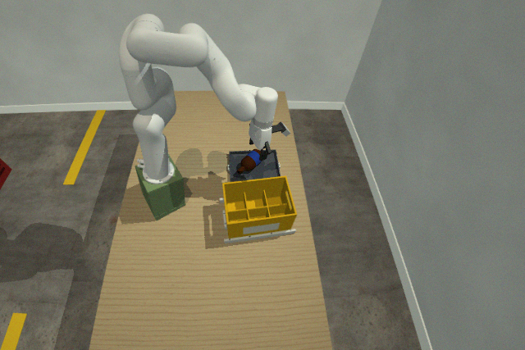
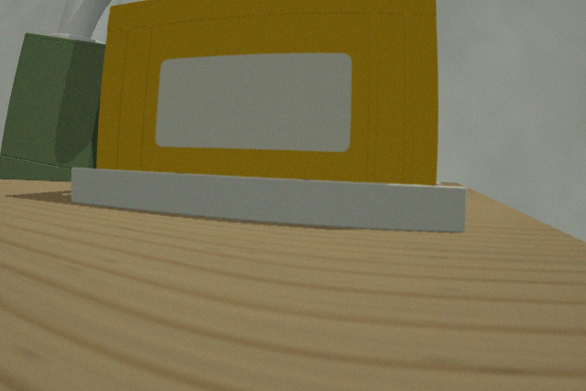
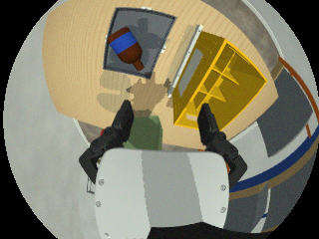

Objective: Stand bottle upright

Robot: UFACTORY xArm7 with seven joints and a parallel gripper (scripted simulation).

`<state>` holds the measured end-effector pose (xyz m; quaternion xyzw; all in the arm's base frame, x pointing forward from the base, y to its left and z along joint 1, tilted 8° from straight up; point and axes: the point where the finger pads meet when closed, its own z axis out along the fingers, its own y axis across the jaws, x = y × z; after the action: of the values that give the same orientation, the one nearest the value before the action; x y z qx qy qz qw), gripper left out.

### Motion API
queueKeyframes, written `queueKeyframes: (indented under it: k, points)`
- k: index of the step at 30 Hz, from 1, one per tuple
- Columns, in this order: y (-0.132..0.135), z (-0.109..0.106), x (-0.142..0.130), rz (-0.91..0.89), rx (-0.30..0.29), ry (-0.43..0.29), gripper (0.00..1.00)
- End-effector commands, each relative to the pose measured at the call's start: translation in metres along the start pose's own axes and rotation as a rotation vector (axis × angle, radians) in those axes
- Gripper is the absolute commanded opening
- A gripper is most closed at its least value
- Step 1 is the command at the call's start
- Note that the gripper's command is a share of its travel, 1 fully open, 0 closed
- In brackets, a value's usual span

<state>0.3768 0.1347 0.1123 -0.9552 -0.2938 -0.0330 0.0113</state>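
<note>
A brown bottle (image 1: 248, 162) (image 3: 131, 52) with a blue band lies on its side in the dark tray (image 1: 278, 164) (image 3: 106, 60). In the top view its neck points to the lower left, towards the robot base. The yellow crate (image 1: 235, 229) (image 2: 393, 93) (image 3: 206, 45) stands level beside the tray, and its visible compartments hold nothing. My gripper (image 1: 258, 148) (image 3: 165, 109) is open and empty, above the tray's far side in the top view. The bottle is not between the fingers. In the exterior view the crate hides bottle and tray.
A pale rail (image 1: 259, 236) (image 2: 265, 197) (image 3: 185, 62) runs along the crate's foot. The green robot pedestal (image 1: 163, 200) (image 2: 37, 103) (image 3: 148, 131) stands to the left of the crate in the top view. The wooden table (image 1: 212, 295) (image 2: 284, 306) (image 3: 70, 65) carries them all.
</note>
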Motion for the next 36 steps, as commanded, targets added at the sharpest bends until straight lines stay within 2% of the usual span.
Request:
queueKeyframes:
  k: [1, 8, 10, 21, 22, 31, 33, 36]
  points:
    - [0.001, -0.001, 0.003, -0.003, -0.003, 0.011, 1.0]
    - [0.001, -0.001, 0.003, -0.003, -0.003, 0.011, 1.0]
    - [-0.024, 0.022, 0.001, -0.111, 0.0, 0.026, 1.0]
    - [-0.024, 0.022, 0.001, -0.111, 0.0, 0.026, 1.0]
    - [-0.035, 0.031, -0.001, -0.159, 0.002, 0.032, 1.0]
    - [-0.035, 0.031, -0.001, -0.159, 0.002, 0.032, 1.0]
    - [-0.054, 0.046, -0.006, -0.24, 0.004, 0.044, 1.0]
    - [-0.054, 0.046, -0.006, -0.24, 0.004, 0.044, 1.0]
